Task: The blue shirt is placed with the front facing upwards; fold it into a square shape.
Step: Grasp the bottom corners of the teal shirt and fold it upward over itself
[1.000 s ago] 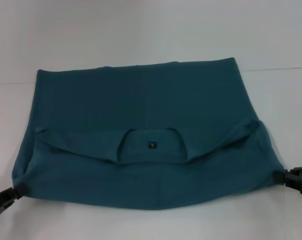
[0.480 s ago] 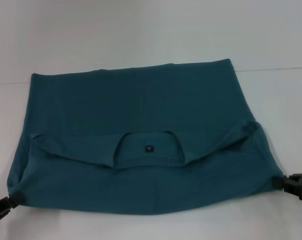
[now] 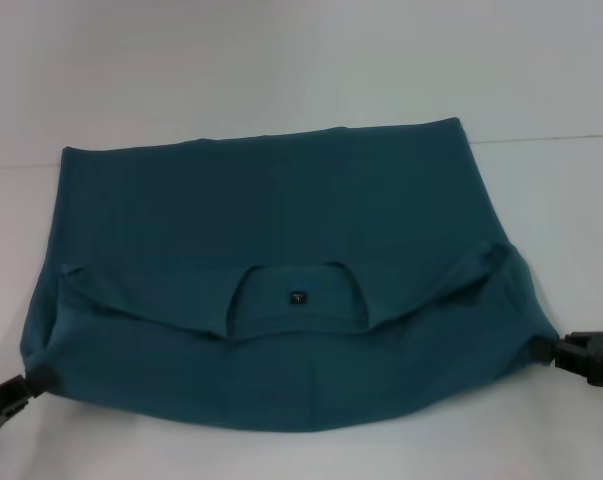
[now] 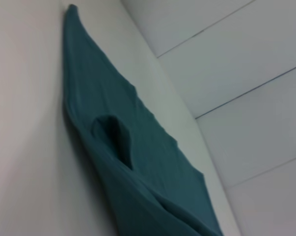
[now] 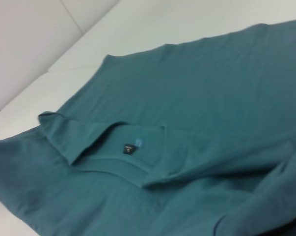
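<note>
The blue shirt point(image 3: 281, 210) lies spread on the white table, its plain teal back up. The collar end is folded over toward me, so the neck opening and small dark label point(image 3: 297, 296) show. My left gripper point(image 3: 29, 380) is at the shirt's near left corner, shut on the cloth. At the near right corner my right gripper point(image 3: 556, 350) pinches the cloth too. Between them the near edge sags toward me. The left wrist view shows the shirt point(image 4: 138, 162) from the side, and the right wrist view shows the shirt point(image 5: 197, 98) with its label point(image 5: 129, 148).
The white table point(image 3: 281, 60) shows beyond the shirt on the far side and on both flanks. A thin seam line point(image 3: 551, 138) crosses it at the shirt's far edge. Only a narrow strip of table lies between the near hem and me.
The shirt's near edge has crept a little closer to me and now bows outward. Both grippers dipped toward me and came back, still at the corners.
</note>
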Robot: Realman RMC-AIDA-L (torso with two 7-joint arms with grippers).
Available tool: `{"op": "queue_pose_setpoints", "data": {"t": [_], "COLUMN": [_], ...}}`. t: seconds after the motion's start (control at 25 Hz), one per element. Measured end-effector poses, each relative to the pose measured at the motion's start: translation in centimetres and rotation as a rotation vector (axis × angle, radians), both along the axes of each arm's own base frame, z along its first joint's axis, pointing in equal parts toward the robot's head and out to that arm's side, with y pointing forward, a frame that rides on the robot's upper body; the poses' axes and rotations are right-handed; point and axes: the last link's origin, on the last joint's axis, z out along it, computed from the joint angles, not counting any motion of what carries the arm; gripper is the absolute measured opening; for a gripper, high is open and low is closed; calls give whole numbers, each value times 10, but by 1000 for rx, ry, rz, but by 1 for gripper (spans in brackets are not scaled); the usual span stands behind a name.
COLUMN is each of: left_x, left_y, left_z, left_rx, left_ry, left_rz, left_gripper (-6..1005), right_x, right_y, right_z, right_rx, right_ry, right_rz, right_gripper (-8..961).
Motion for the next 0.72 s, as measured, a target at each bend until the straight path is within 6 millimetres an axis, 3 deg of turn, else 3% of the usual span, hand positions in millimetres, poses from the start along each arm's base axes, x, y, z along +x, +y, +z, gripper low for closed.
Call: {"op": "queue_pose_setpoints", "data": {"t": [0.4,0.72], "left_x": [2,5], "left_y": [4,15], "left_z": [10,16], "left_rx": [80,152], "left_ry": [-44,-70], "left_rz": [6,16], "left_gripper": [116,116], "right_x": [-9,-16], "right_y": [6,22], "right_z": [32,40], "right_rx": [117,168], "right_ry": [31,41], "right_rz": [26,33], "right_gripper": [71,72]}}
